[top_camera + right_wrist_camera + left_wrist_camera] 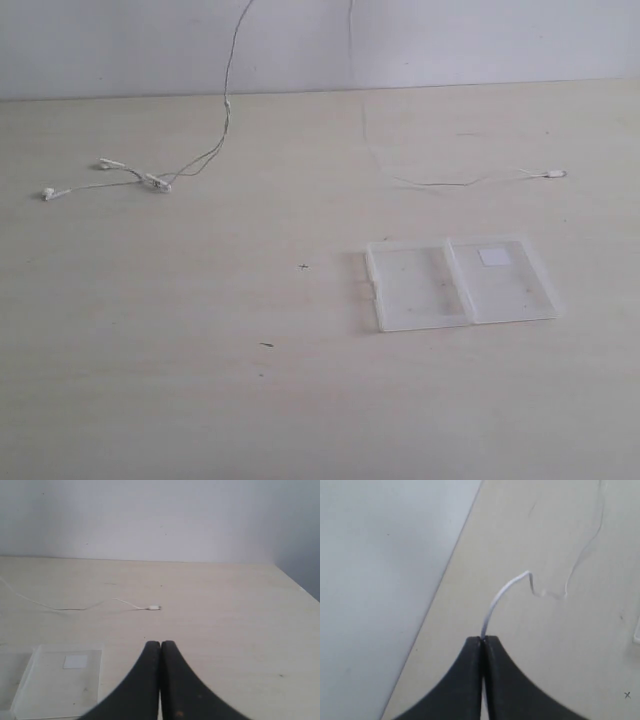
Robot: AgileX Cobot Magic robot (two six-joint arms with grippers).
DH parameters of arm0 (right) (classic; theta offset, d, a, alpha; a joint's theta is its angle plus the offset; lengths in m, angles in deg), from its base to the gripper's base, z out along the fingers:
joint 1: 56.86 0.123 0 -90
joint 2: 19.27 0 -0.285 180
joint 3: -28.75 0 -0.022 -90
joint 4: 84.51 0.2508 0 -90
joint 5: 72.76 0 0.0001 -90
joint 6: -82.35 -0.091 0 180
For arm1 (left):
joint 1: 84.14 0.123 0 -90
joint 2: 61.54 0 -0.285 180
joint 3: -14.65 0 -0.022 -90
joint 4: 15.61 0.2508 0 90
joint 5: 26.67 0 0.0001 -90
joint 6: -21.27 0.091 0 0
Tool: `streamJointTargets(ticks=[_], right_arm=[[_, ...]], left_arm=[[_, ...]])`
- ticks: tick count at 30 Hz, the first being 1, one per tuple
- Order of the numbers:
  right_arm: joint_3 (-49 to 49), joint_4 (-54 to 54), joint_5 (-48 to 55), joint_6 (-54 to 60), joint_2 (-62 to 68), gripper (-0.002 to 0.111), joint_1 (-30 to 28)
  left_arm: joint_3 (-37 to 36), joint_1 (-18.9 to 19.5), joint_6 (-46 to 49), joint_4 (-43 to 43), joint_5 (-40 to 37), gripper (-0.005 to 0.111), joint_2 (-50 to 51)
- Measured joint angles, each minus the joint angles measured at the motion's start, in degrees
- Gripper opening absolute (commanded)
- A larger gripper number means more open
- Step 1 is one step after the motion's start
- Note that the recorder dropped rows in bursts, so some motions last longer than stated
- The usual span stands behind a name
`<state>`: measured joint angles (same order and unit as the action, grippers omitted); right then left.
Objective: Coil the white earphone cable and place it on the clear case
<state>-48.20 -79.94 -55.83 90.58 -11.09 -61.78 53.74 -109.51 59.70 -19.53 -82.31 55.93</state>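
Note:
The white earphone cable (226, 110) climbs from the table out of the top of the exterior view, and a fainter strand comes back down further right. Its two earbuds (48, 193) and a small knot of wire lie at the left. Its plug end (555, 173) lies at the right, behind the clear case (460, 285). That case lies flat and opened, with the white sticker (494, 257) on its right half. My left gripper (483, 639) is shut on the cable (505, 592), above the table. My right gripper (160, 643) is shut with nothing in it, near the case (55, 685).
A pale wooden table (200, 380) meets a white wall (480, 40) at the back. Small dark specks mark the table, one cross-shaped (303, 266). Neither arm shows in the exterior view.

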Motion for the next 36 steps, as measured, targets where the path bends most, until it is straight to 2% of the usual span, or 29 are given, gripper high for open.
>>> streamJointTargets(ticks=[9, 17, 26, 36], right_arm=[[0.0, 0.0, 0.0, 0.0, 0.0, 0.0, 0.0], [0.0, 0.0, 0.0, 0.0, 0.0, 0.0, 0.0], [0.0, 0.0, 0.0, 0.0, 0.0, 0.0, 0.0], [0.0, 0.0, 0.0, 0.0, 0.0, 0.0, 0.0]], left_arm=[[0.0, 0.0, -0.8, 0.1, -5.9, 0.0, -6.8], [0.0, 0.0, -1.9, 0.1, -7.8, 0.0, -11.7], [0.0, 0.1, -5.4, -2.3, -4.1, 0.0, -17.0], [1.1, 0.1, -5.6, -14.2, 1.8, 0.0, -20.0]])
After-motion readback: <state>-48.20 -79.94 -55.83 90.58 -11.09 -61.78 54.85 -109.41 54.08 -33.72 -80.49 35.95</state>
